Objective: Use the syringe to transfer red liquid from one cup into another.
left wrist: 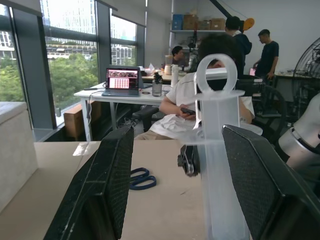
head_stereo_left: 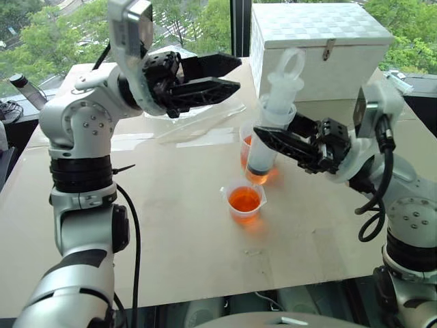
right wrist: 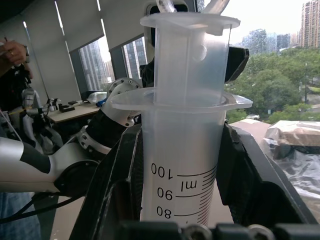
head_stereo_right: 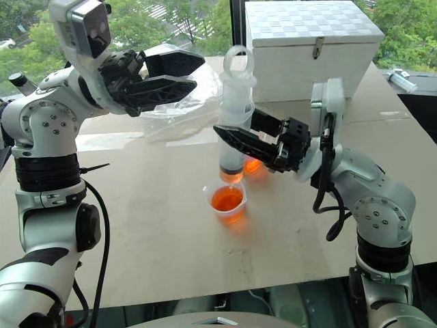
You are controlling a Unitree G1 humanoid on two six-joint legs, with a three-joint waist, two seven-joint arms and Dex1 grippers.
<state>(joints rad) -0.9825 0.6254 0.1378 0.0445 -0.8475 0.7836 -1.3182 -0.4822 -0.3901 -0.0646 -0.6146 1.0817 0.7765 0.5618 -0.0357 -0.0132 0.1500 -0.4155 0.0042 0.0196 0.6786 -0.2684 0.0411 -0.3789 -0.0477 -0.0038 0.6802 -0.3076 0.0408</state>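
Closest to the camera, the small cup (head_stereo_left: 244, 201) is sitting on the table (head_stereo_left: 177, 232) with red liquid (head_stereo_left: 244, 199) in it, and the syringe (head_stereo_left: 272, 130) is hanging upright right behind it, tip just above the rim. Right gripper (head_stereo_left: 273, 140) is clamping the barrel sideways below the flange, plunger ring sticking up top; some red is showing low in the barrel. I'd guess it's light, stiff and slick clear plastic, so a mid-barrel pinch like this looks best, though it could slide or tilt once someone pushes the plunger. Left gripper (head_stereo_left: 229, 75) is hovering with jaws apart and nothing in them, level with the plunger ring and off to its side. Big cup (head_stereo_left: 247, 147) is standing just behind the syringe, half hidden. Further out: white box (head_stereo_left: 314, 48), crinkly plastic sheet (head_stereo_left: 198, 123), blue scissors (left wrist: 140, 178). Nothing's really blocking, but both cups are tippy and close.
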